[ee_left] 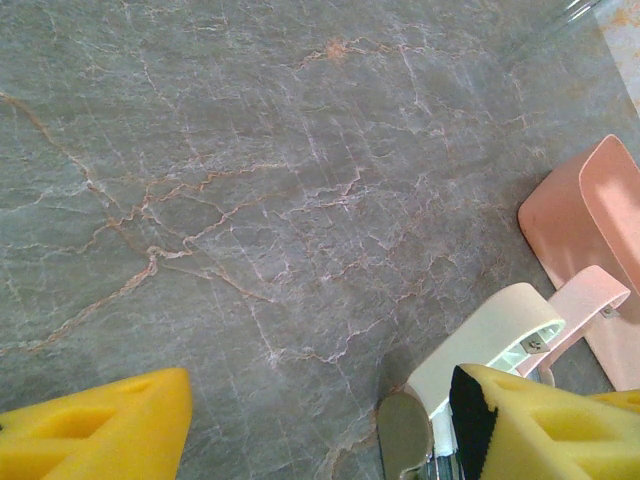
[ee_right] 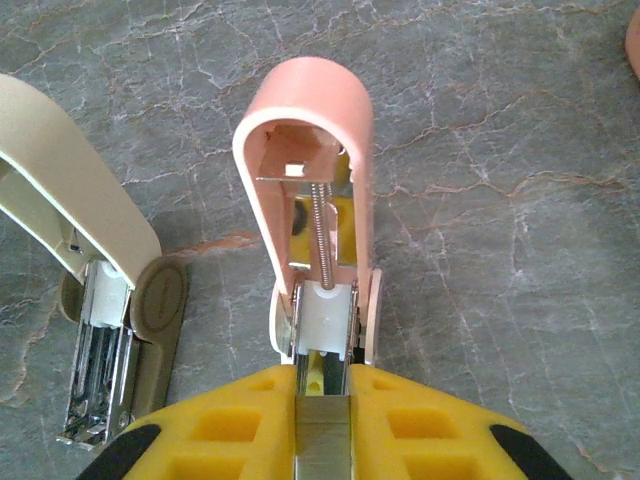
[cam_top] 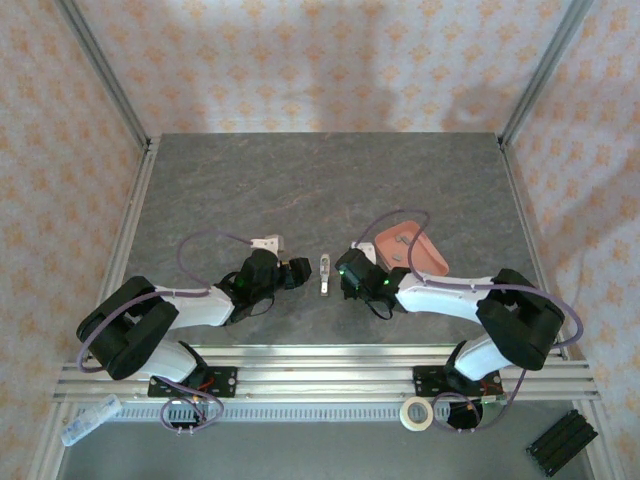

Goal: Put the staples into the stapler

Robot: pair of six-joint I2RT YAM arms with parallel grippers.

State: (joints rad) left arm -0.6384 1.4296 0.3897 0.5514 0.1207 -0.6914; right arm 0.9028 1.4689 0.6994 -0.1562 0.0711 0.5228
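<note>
In the right wrist view a pink stapler (ee_right: 312, 150) stands open, lid tipped up, spring and white pusher showing. My right gripper (ee_right: 325, 385) is shut on a short grey metal strip, the staples (ee_right: 325, 440), lined up with the stapler's magazine channel. Beside it a beige stapler (ee_right: 70, 190) (cam_top: 325, 275) lies open too, and from above it lies between the two grippers. My left gripper (ee_left: 320, 405) is open, its right finger (ee_left: 540, 430) close to the beige stapler (ee_left: 490, 340); nothing is between its fingers.
A salmon-pink tray (cam_top: 412, 250) lies behind the right gripper (cam_top: 347, 272), and it borders the pink stapler's lid (ee_left: 592, 300) in the left wrist view. A tape roll (cam_top: 417, 413) and a black block (cam_top: 560, 442) sit beyond the front rail. The left gripper (cam_top: 297, 272) faces the beige stapler.
</note>
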